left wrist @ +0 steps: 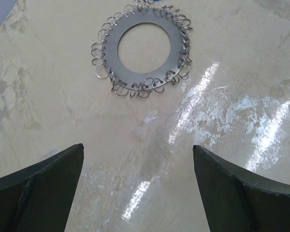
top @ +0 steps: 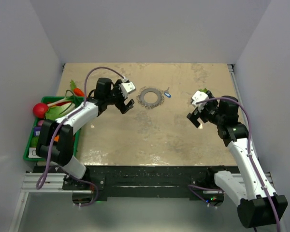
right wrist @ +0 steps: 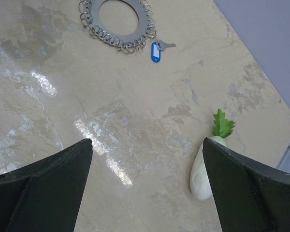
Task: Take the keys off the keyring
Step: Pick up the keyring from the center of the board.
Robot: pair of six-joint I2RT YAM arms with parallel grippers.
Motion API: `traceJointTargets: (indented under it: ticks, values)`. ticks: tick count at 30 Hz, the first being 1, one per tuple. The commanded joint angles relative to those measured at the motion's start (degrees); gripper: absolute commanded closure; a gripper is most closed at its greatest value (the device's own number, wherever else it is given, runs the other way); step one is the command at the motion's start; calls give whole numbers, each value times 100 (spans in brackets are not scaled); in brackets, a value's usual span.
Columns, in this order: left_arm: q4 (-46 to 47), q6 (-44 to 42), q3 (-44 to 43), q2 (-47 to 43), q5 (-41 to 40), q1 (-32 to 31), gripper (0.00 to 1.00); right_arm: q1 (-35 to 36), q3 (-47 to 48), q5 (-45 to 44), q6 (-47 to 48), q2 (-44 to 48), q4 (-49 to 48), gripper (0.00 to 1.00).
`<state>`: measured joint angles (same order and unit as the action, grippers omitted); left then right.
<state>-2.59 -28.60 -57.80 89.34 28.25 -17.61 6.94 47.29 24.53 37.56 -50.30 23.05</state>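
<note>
Both arms' jaws hang released and empty over the desk (top: 150,135), the keyring (top: 150,97) lying flat between them, its blue-headed key (top: 167,94) on the right arm's side. Best bet: left pins the ring, right works the key free.

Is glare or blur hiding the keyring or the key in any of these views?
No. Left wrist: bright glare streaks lie on the table to the right of and below the keyring, which is sharp. Right wrist: glare patches sit left of centre, and the key is crisp and clear of them. Top external: the light is even, but the key is tiny.
</note>
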Motion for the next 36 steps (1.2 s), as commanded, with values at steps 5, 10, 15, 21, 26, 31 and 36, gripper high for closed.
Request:
traceJointTargets:
  ticks: [5, 10, 15, 21, 26, 31, 36]
  values:
    - [119, 775, -1267, 1137, -311, -243, 1, -17, 9, -203, -170, -41, -222, 1]
    - [118, 1224, -1743, 1647, -653, -296, 1, -17, -44, -204, -179, -23, -248, 1]
    - [119, 1278, -2015, 1964, -1286, -480, 1, -8, -53, -195, -205, 3, -266, 1]
    - [-48, 1383, -2428, 2456, -1682, -612, 1, -8, -71, -98, -232, 73, -239, 1]
    - [-259, 1533, -2806, 2764, -1840, -612, 1, -17, -106, -54, -214, 152, -213, 1]
    - [-488, 1612, -3166, 3098, -1867, -621, 4, -8, -88, 34, -205, 170, -187, 1]
    - [-532, 1656, -3352, 3300, -1884, -621, 9, -17, -62, 87, -188, 126, -125, 1]
